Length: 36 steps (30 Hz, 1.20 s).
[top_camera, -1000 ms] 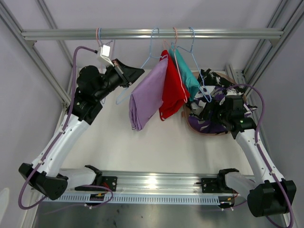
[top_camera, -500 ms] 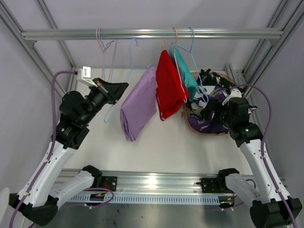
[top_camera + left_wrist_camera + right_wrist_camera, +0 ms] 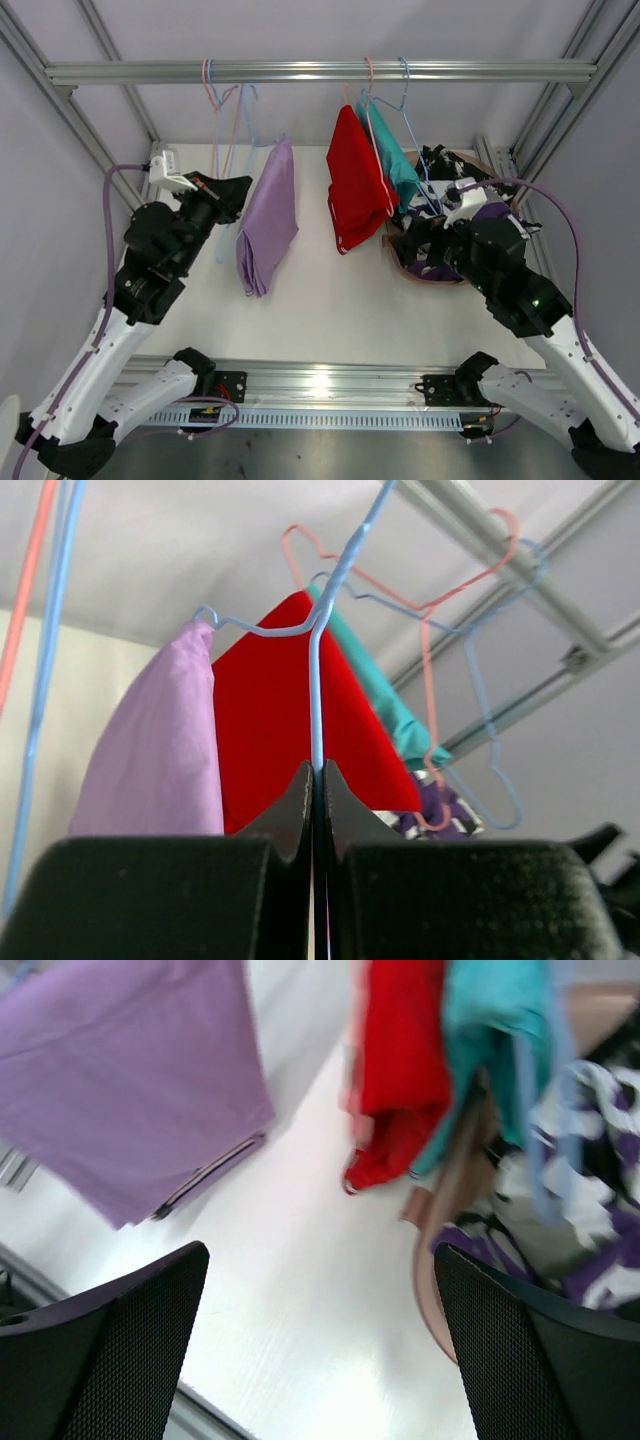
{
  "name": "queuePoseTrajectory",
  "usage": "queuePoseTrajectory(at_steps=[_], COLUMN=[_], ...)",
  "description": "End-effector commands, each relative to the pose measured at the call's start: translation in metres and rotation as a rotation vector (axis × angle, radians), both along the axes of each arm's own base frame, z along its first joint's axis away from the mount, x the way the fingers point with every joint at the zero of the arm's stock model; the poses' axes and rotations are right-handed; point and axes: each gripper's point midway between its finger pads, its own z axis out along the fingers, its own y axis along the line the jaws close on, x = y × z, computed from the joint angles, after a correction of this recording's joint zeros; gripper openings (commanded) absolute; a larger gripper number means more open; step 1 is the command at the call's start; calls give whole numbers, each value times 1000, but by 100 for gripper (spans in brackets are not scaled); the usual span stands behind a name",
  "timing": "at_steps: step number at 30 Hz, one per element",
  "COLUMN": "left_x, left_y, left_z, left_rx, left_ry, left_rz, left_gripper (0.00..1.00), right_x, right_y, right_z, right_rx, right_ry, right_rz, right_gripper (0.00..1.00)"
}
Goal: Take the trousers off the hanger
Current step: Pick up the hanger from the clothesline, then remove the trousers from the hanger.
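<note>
While your left gripper (image 3: 318, 772) pinches the thin wire hanger (image 3: 316, 680) bearing soft lilac trousers (image 3: 268, 215), your right gripper (image 3: 315, 1260) gapes empty (round tan basket (image 3: 428, 1290) holds patterned trousers (image 3: 585, 1175)).

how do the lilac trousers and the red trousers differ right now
The lilac trousers are pale purple; the red trousers are bright red. The lilac trousers' blue hanger is pinched in the shut left gripper; no gripper touches the red trousers. The lilac trousers hang alone to the left, while the red trousers hang against the teal trousers. Both drape over wire hangers.
</note>
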Motion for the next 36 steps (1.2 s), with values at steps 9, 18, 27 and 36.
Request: queuePoseTrajectory(at_steps=[9,18,27,36], left_x=[17,23,24,26], left_y=[14,2,-3,-6], left_z=[3,-30,-51,-61], left_rx=[112,177,210,220], left_ry=[-32,26,68,97], left_rz=[218,210,195,187], left_gripper=[0,0,0,0], right_x=[-6,-4,-1,-7], right_y=[120,202,253,283], right_z=[39,3,-21,-40], right_rx=[-93,-140,-103,-70], right_ry=[-164,-171,-181,-159], right_rz=[159,277,360,435], right_gripper=[100,99,96,90])
